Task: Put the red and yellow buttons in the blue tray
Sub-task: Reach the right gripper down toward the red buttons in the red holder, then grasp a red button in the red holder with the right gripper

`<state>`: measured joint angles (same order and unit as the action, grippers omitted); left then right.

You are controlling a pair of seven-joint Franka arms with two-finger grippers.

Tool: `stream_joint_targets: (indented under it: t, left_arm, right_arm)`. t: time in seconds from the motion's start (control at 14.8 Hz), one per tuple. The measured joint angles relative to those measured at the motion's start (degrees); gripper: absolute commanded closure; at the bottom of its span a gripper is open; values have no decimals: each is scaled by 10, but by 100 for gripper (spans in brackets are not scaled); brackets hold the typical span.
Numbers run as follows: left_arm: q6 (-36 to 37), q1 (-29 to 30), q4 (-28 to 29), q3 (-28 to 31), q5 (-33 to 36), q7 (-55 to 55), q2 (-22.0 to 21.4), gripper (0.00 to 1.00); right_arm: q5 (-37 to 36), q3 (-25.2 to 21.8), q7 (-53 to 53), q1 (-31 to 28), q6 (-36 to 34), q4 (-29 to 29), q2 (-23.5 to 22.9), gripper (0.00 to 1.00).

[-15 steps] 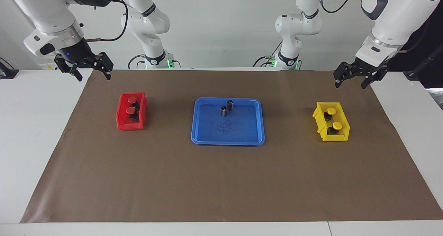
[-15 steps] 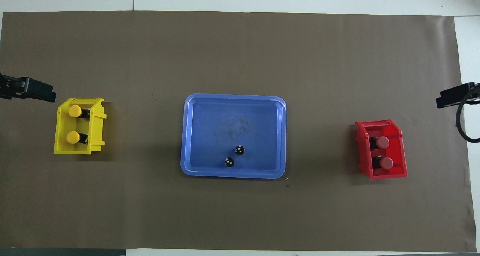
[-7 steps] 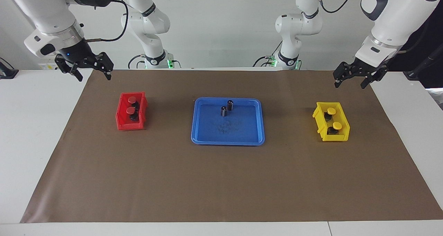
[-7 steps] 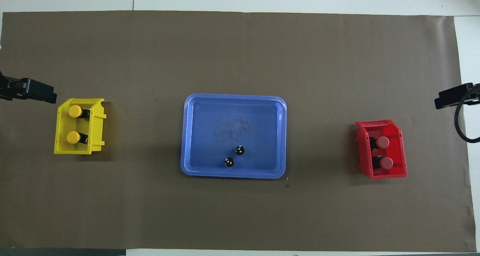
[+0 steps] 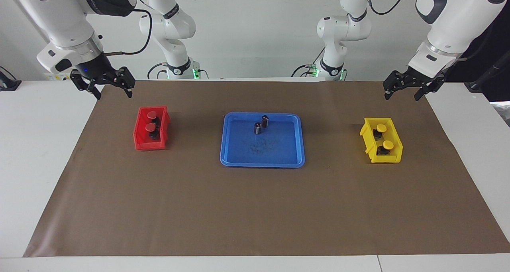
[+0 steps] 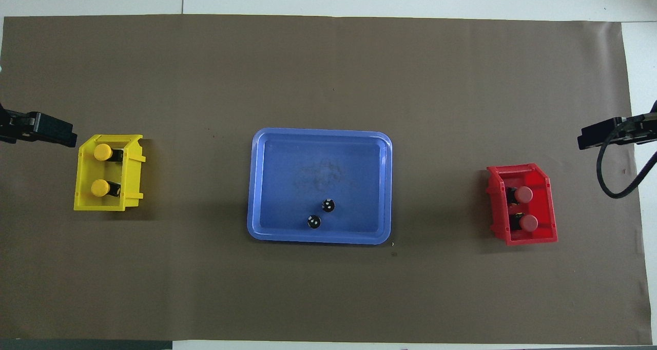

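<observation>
Two red buttons sit in a small red bin toward the right arm's end of the table. Two yellow buttons sit in a small yellow bin toward the left arm's end. The blue tray lies midway between the bins. My right gripper is open and empty, in the air over the mat's edge beside the red bin. My left gripper is open and empty, in the air over the mat beside the yellow bin.
Two dark capless cylinders stand in the blue tray, at its side nearer to the robots. A brown mat covers the table. The right arm's cable hangs beside the red bin.
My right gripper has moved a little toward the red bin. My left gripper has barely shifted. The buttons, bins and tray have not moved.
</observation>
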<state>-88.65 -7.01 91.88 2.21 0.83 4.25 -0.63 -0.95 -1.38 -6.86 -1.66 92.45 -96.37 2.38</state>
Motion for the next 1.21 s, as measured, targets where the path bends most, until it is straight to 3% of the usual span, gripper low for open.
stream_joint_targets:
  t: [0.2, 0.81, 0.94, 1.21]
  left_arm:
    - [5, 0, 0, 0, 0, 0, -5, 0]
    - [12, 3, 10, 1, 0, 0, -10, 0]
    - [1, 4, 33, 1, 0, 0, -19, 0]
    - [-96, 19, 134, 5, 0, 19, -54, 0]
  right_arm:
    - [6, 0, 0, 3, 53, -59, 14, 28]
    - [21, 0, 29, 15, 214, -230, -4, 38]
    - [21, -2, 30, 12, 248, -263, -4, 38]
    - [21, -4, 29, 2, 292, -310, -1, 38]
